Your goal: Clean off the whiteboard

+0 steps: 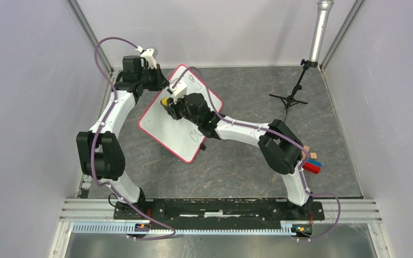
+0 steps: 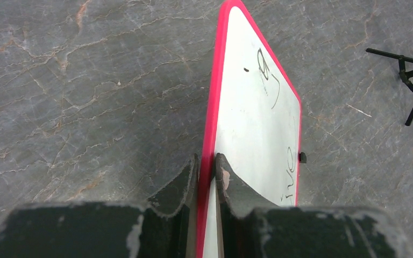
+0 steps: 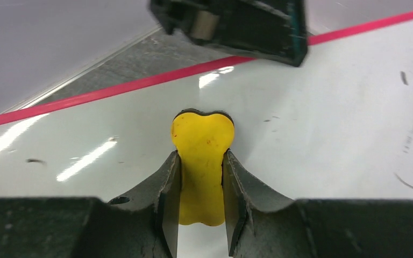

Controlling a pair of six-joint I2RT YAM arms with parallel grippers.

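Tilting above the left-centre part of the grey bench (image 1: 236, 161), the whiteboard (image 1: 161, 126) sits with its red rim pinched by the left claw (image 2: 207, 161), whose jaws are closed on the board's edge; whether the board's lower edge rests on the bench cannot be told. The right claw (image 3: 201, 156) is clamped on a yellow eraser (image 3: 201, 131), which is pressed flat against the white face near the rim on the left claw's side. Around the eraser the surface looks wiped, with only a few faint specks. Dark handwriting (image 2: 269, 75) is left toward the other side: a looped stroke, a few letters close to a small black clip (image 2: 302, 157) on the rim, and curved lines at the right of the right wrist view. As a judgement, the job is well under way but not finished; the written patches have yet to be passed over.
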